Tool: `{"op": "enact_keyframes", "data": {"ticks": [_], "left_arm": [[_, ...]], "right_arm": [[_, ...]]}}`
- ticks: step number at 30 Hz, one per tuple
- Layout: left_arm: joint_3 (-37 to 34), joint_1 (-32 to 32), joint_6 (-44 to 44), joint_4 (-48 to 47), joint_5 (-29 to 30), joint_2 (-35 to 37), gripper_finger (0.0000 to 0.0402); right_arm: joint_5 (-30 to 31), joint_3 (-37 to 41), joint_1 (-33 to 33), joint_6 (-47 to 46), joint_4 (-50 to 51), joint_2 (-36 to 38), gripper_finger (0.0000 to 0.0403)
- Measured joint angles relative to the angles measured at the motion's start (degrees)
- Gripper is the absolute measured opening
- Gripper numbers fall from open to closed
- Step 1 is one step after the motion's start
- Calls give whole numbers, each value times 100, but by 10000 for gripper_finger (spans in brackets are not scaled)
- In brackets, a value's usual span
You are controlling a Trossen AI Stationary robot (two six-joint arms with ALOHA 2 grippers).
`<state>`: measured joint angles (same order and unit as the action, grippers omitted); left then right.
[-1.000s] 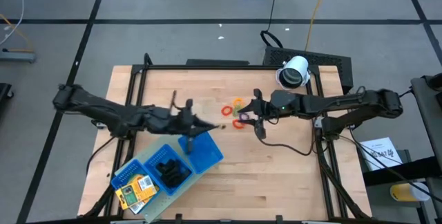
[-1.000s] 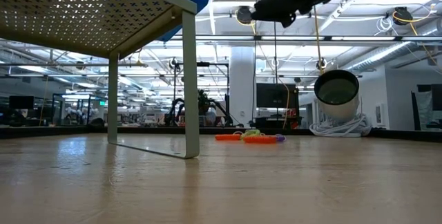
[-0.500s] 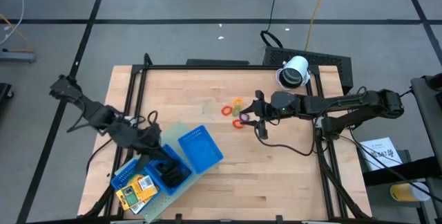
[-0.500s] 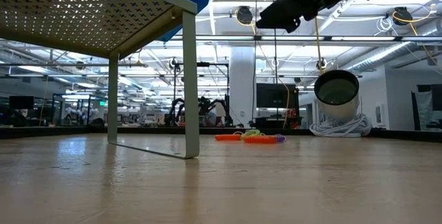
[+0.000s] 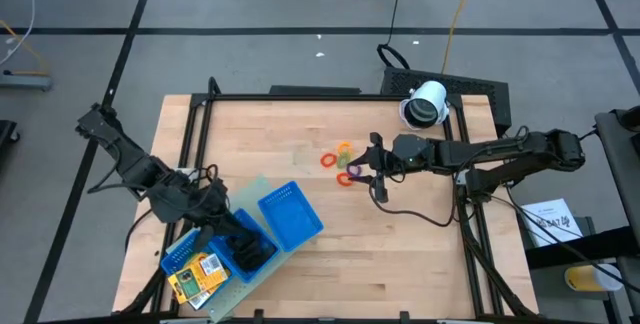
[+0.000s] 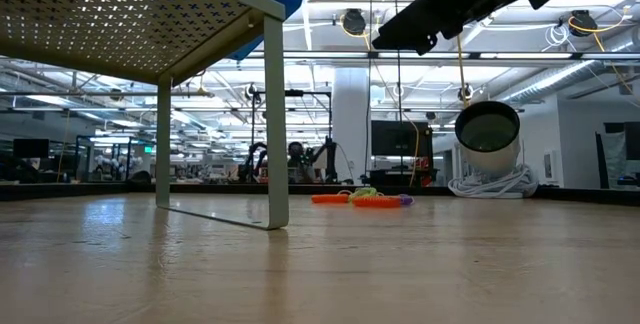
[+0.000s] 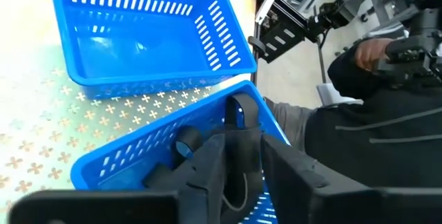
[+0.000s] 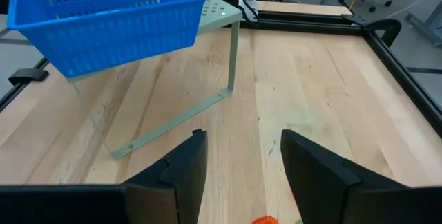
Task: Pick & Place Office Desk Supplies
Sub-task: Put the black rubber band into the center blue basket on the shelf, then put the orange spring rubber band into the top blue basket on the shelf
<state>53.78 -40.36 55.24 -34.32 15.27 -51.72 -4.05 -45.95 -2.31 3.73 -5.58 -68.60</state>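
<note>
Now that my left arm has swung back from the table's middle, its left gripper (image 5: pixel 232 232) hangs over the tray's middle bin (image 7: pixel 110 162), fingers (image 7: pixel 207 165) opening to let a black clip (image 7: pixel 238 148) go in. That's 1 more filed. My right gripper (image 5: pixel 372 169) hovers with fingers (image 8: pixel 183 165) spread above the coloured rings (image 5: pixel 342 160), still loose on the wooden table (image 5: pixel 400 244), so they go next.

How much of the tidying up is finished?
About half, it seems. Black clips and yellow packs already lie in the blue tray. The left pincer hangs over the clips. The colored rings wait on the table, with the open right pincer just above them, holding nothing.
</note>
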Motion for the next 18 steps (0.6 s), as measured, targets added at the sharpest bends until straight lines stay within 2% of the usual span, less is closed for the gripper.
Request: {"op": "enact_keyframes", "data": {"ticks": [5,10,12,15,18], "left_arm": [[-2,-18,-8,13,164,0,131],[-2,-18,-310,14,231,0,143],[-2,-24,-445,46,501,0,144],[-2,-18,-637,72,1207,0,145],[-2,-10,-826,82,1909,0,145]], "right_arm": [[-5,0,0,14,3,0,173],[-4,2,0,39,97,0,177],[-3,0,0,39,202,0,177],[24,2,0,39,512,0,176],[426,3,0,43,907,-61,173]]}}
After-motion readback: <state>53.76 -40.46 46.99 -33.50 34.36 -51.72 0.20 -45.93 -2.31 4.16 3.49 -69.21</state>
